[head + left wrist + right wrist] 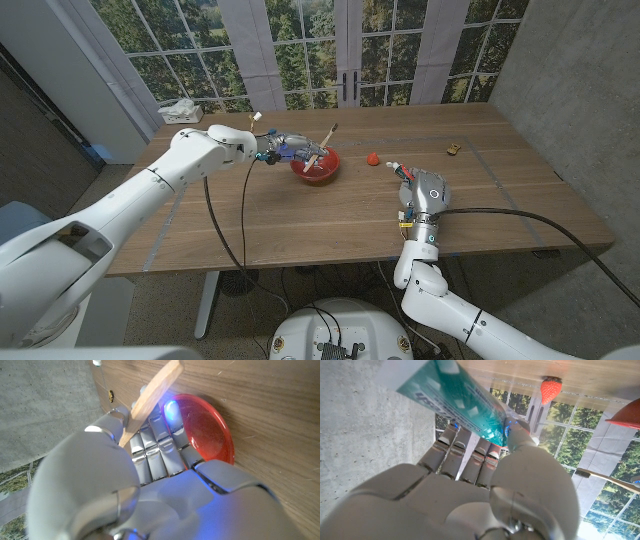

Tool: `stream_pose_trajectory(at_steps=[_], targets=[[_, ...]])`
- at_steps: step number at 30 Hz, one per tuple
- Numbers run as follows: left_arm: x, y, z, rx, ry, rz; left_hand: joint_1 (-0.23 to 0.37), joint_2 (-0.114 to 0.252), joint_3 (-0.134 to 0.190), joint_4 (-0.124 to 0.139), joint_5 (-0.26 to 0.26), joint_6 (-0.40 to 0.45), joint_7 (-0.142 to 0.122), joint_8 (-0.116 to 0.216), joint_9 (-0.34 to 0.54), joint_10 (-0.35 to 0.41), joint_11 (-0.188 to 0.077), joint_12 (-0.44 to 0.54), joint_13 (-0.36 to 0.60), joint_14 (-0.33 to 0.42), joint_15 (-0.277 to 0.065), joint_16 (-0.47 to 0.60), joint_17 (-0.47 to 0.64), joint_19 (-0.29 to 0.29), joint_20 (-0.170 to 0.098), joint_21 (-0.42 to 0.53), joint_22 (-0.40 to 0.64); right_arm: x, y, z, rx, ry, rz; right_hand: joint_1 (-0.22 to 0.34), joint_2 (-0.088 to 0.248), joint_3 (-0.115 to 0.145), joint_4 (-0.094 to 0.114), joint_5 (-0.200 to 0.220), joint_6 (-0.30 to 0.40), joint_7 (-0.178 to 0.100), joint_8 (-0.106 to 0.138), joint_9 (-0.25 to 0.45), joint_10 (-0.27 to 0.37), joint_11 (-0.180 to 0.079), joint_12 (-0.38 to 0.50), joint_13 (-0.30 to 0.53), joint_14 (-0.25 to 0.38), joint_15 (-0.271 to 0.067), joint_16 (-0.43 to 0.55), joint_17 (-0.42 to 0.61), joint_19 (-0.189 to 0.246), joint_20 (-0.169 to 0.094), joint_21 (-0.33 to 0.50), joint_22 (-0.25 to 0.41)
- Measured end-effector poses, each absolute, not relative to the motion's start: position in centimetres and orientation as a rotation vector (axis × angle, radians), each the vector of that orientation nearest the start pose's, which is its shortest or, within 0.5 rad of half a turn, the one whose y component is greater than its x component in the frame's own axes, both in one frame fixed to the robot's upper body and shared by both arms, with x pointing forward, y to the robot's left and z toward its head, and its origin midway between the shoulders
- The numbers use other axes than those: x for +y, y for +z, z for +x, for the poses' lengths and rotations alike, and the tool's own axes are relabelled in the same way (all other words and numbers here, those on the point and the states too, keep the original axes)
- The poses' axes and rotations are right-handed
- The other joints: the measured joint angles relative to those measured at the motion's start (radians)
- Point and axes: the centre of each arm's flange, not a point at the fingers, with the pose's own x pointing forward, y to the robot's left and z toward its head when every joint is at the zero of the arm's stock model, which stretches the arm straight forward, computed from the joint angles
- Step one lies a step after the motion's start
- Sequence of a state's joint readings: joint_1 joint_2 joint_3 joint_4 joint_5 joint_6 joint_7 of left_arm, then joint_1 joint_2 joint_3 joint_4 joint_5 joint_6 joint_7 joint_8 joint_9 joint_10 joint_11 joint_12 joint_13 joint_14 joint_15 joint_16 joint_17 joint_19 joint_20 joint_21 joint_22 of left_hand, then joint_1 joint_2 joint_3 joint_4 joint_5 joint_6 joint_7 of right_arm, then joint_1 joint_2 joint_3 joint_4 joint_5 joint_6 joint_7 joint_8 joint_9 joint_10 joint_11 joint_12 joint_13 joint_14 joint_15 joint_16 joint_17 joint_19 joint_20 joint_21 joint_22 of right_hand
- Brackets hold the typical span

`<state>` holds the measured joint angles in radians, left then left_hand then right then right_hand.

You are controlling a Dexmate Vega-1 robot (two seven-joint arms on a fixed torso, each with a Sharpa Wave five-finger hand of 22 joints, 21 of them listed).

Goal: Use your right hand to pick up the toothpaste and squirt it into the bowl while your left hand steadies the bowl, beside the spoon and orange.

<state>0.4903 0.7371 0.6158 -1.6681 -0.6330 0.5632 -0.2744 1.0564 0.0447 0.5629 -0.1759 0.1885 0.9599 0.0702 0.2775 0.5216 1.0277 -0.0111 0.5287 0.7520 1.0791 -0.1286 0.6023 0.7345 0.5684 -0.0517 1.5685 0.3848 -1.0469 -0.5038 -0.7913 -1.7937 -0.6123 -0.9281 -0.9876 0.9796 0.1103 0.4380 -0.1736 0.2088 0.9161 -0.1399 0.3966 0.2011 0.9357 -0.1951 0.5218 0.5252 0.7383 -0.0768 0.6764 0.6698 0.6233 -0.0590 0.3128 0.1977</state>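
A red bowl [316, 167] stands on the wooden table's far middle, with a wooden toothbrush above it. My left hand [278, 150] reaches the bowl's left side; in the left wrist view its fingers [161, 435] hold the toothbrush above the bowl [212, 430]. My right hand [424, 192] hovers to the bowl's right and holds a teal toothpaste tube [462, 400] between thumb and fingers [470, 455]. The tube's end [396, 168] pokes out toward the bowl. A small red-orange fruit [372, 158] lies between bowl and right hand.
A small tan object [453, 149] lies at the far right of the table [300, 225]. A white crumpled thing [181, 110] sits at the far left corner. Windows stand behind the table. Black cables hang from both arms over the table's front half.
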Motion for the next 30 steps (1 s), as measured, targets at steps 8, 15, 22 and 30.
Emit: stream_pose_trajectory(at_steps=[8,15,22,30], targets=[[19.1,6.5,62.4,-0.113,-0.592,0.478,0.0,0.0,0.0,0.0,0.0,0.004,0.004,-0.007,0.0,0.003,0.001,-0.004,0.001,0.0,0.0,0.0,0.0,0.0,0.0,0.0,0.0,-19.3,-11.8,52.1,-0.577,-0.902,-1.201,0.0,0.0,0.0,0.0,0.0,0.0,0.0,0.0,0.003,0.0,0.0,0.0,0.002,0.0,0.0,-0.004,0.005,0.0,0.0,0.0,0.0],[18.6,6.3,62.4,-0.103,-0.604,0.487,0.0,0.0,0.0,0.0,0.0,0.004,0.004,-0.008,0.0,0.003,0.001,-0.004,0.001,0.0,0.0,-0.002,0.0,0.0,0.0,0.0,-0.005,-19.6,-11.3,51.8,-0.604,-0.913,-1.209,0.0,0.0,0.0,0.0,0.0,0.0,0.0,-0.004,0.003,0.0,0.0,0.0,0.009,0.0,0.0,-0.008,0.004,0.009,-0.002,0.006,0.0],[18.0,6.2,62.5,-0.089,-0.622,0.501,0.0,0.0,0.0,0.0,0.0,0.005,0.005,-0.008,0.004,0.003,0.0,-0.008,0.001,0.0,0.0,-0.003,0.0,0.0,0.0,0.0,-0.005,-19.7,-10.9,51.7,-0.624,-0.914,-1.22,0.0,0.0,0.0,0.0,0.0,0.002,-0.002,-0.004,0.003,0.002,-0.002,0.004,0.014,0.0,0.0,-0.012,0.009,0.009,-0.002,0.009,0.0],[17.6,6.0,62.6,-0.076,-0.64,0.514,0.0,0.0,-0.003,0.0,0.005,0.005,0.005,-0.01,0.005,0.003,0.0,-0.007,0.005,0.0,0.0,0.001,0.0,0.0,0.0,0.0,-0.008,-19.6,-10.4,51.5,-0.646,-0.917,-1.233,0.0,0.0,0.0,0.0,0.0,0.002,-0.002,-0.007,0.003,0.004,-0.004,0.004,0.018,0.0,0.0,-0.019,0.009,0.009,-0.002,0.01,0.0]])
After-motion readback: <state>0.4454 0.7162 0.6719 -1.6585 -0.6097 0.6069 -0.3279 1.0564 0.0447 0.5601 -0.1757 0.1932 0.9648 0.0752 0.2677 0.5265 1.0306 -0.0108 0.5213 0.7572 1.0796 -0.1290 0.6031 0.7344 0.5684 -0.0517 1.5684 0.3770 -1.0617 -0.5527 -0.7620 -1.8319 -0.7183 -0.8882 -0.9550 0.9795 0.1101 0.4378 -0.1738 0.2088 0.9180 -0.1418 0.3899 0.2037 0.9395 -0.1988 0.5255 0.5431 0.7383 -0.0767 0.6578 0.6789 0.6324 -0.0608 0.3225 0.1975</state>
